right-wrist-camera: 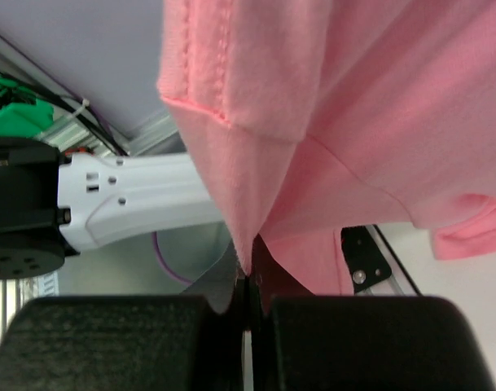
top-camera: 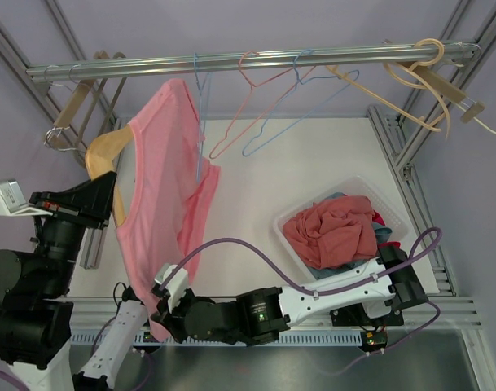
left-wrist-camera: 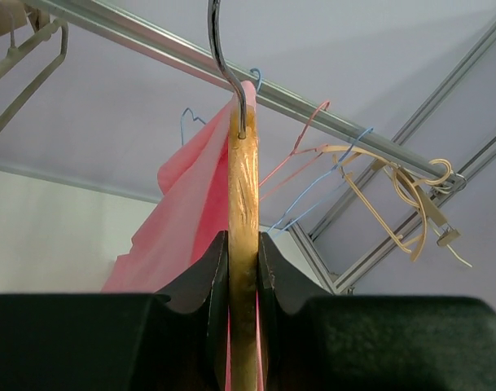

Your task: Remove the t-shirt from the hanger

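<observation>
The arms (top-camera: 231, 316) have black joints (top-camera: 262, 314), white links (top-camera: 337, 295), purple cables (top-camera: 231, 241), perhaps green electronics (right-wrist-camera: 15, 110).

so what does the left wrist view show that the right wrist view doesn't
Only the left wrist: the left gripper clamped on the hanger, its hook, the rail and the spare hangers on it.
Only the right wrist: the right gripper shut on a low fold of the shirt, with a white arm link behind.
Both: the pink shirt, and the camera's own fingers closed on something.
</observation>
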`<action>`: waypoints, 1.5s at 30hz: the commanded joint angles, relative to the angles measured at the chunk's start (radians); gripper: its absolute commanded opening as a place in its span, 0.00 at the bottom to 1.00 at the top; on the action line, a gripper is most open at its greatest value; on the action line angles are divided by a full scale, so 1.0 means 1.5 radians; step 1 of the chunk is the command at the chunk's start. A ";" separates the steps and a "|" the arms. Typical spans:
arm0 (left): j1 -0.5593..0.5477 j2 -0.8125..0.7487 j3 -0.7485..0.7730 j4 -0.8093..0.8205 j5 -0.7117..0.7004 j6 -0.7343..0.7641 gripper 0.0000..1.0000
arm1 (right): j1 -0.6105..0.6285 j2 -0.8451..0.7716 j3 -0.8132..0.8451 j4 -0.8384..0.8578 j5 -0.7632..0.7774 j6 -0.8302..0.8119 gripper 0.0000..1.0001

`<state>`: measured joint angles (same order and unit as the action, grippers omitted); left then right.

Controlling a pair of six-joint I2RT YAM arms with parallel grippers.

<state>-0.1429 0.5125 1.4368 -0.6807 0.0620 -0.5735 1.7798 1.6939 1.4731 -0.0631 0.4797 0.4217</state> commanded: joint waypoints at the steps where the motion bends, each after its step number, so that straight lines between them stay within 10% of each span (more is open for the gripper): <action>1: 0.002 0.033 0.025 0.179 -0.023 -0.011 0.00 | 0.031 -0.006 0.013 -0.060 -0.002 0.023 0.00; 36: -0.045 0.121 0.421 0.096 -0.008 0.013 0.00 | 0.235 0.025 0.087 -0.494 0.234 0.241 0.00; 45: -0.138 0.161 0.457 0.095 -0.130 0.095 0.00 | 0.259 -0.005 0.084 -0.623 0.256 0.356 0.00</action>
<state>-0.3187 0.6819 2.0659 -0.7776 0.0292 -0.4835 2.1357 1.6867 1.6157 -0.7948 0.8776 0.8276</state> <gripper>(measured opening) 0.176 0.014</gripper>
